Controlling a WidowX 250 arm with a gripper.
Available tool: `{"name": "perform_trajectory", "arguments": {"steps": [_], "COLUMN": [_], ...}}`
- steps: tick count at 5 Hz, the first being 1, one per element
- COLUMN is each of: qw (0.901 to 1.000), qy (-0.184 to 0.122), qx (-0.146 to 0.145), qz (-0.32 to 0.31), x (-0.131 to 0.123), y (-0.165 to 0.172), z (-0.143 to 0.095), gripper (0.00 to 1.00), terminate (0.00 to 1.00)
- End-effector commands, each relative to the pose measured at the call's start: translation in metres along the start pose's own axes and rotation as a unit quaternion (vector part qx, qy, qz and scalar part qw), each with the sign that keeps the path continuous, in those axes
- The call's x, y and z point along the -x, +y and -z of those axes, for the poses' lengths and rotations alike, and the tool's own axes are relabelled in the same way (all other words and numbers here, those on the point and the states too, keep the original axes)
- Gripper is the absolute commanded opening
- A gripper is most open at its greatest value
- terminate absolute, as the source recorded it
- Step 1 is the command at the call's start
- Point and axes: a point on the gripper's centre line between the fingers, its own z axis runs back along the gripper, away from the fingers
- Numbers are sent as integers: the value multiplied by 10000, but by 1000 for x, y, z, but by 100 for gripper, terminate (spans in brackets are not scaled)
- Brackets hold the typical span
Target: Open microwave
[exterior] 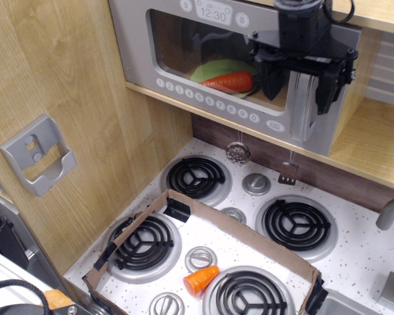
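Observation:
The grey toy microwave (184, 65) sits on a wooden shelf at the top, door closed, its clock reading 12:30. Through the dark window I see a green plate (217, 69) with an orange carrot (231, 81). The chunky vertical grey handle (303, 115) is at the door's right side. My black gripper (299, 82) is open in front of the door. One finger (270, 79) is left of the handle's upper part and the other (328, 86) is right of it. I cannot tell whether either touches it.
Below is a white toy stove (354, 262) with black coil burners (196, 177) and grey knobs. A cardboard tray (249, 236) lies on its front half, with an orange toy piece (201, 280) in it. Small utensils (238, 153) hang under the shelf. A grey holder (36, 154) is on the left wooden wall.

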Motion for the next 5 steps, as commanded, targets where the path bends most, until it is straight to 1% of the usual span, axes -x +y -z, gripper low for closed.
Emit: {"name": "perform_trajectory", "arguments": {"steps": [1, 2, 4, 5], "qw": [9988, 9983, 9973, 9973], "qy": [-437, -543, -666, -624], "qx": [-157, -185, -275, -286], "qz": [165, 85, -158, -253], "x": [-14, -8, 6, 13], "y": [6, 6, 7, 8], "z": [-16, -14, -13, -14], "gripper": [100, 0, 0, 0], "terminate": [0, 0, 0, 0]}}
